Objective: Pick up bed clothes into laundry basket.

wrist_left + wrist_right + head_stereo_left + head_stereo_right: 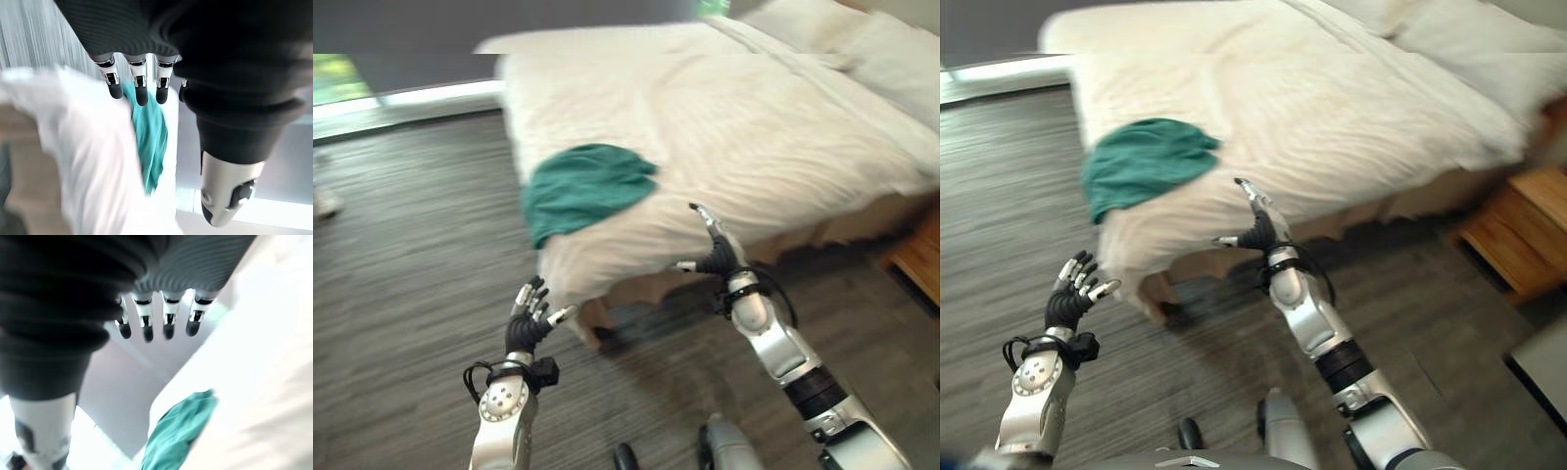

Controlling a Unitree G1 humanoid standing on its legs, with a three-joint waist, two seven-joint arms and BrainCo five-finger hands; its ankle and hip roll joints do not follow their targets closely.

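Distance is deciding the coming reach: the teal garment [585, 188] is lying on the near left corner of the bed [754, 127], draping partly over the edge, and it is sitting beyond and between both hands, touched by neither. Its long axis is running from the bed's top surface down toward the near left, over the corner.

The right hand [717, 254] is hovering in front of the bed's near edge, to the right of the cloth and just below it, with fingers [146, 328] held straight and spread, holding nothing. The left hand [530, 321] is hanging lower over the floor [401, 274], nearer the robot, under the draped end of the cloth; its fingers [142, 88] are likewise relaxed and empty. By my reading the left hand is closer to the garment, lining up under the hanging end.

The bed is carrying a pale, rumpled cover with pillows [862, 44] at its far right. The floor is dark wood-grain, a wooden nightstand [1518, 235] is standing at the right, and a bright window strip [372, 103] is showing far left.
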